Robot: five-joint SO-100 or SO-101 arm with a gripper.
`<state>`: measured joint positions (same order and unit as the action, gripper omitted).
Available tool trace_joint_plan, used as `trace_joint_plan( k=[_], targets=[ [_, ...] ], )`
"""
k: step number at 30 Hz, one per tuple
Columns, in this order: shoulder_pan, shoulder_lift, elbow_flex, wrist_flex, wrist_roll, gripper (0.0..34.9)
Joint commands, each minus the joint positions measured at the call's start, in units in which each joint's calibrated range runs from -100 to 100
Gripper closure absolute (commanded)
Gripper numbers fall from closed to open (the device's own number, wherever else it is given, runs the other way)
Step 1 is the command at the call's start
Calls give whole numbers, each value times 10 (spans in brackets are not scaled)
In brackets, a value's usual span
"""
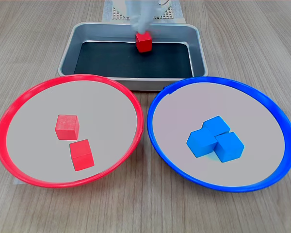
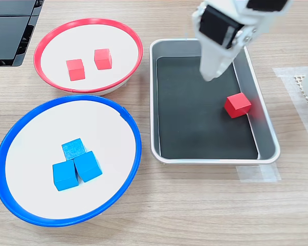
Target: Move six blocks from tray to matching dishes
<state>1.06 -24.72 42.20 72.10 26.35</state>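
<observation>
One red block (image 1: 144,42) (image 2: 237,105) lies on the black floor of the silver tray (image 1: 68,48) (image 2: 205,156), near its far wall in the first exterior view. My white gripper (image 1: 138,22) (image 2: 214,72) hangs over the tray, just beside that block and apart from it in the second exterior view. It is blurred, so its jaws cannot be made out. The red-rimmed dish (image 1: 19,97) (image 2: 51,38) holds two red blocks (image 1: 67,126) (image 1: 81,155). In the blue-rimmed dish (image 1: 262,97) (image 2: 20,128), three blue blocks (image 1: 216,138) (image 2: 74,164) sit clustered and touching.
The two dishes stand side by side on the wooden table, close to the tray's long side. A black object (image 2: 10,31) lies at the second exterior view's top left. The arm's base and a white mat (image 1: 155,12) sit behind the tray.
</observation>
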Motion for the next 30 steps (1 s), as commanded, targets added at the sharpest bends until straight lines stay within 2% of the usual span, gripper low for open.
trace_joint_plan(
  k=[1, 5, 9, 11, 14, 15, 16, 18, 27, 30],
  targets=[
    [42, -90, 102, 3, 87, 346],
    [38, -140, 170, -21, 90, 346],
    [25, -168, 200, -34, 58, 344],
    [27, -174, 208, -36, 41, 316],
    [36, -177, 209, -32, 22, 217],
    [39, -177, 210, -32, 18, 193],
    [41, -177, 212, -32, 14, 173],
    [42, -175, 217, -36, 6, 155],
    [22, -144, 247, -64, -1, 155],
    [3, -117, 252, -93, -10, 167]
  ],
)
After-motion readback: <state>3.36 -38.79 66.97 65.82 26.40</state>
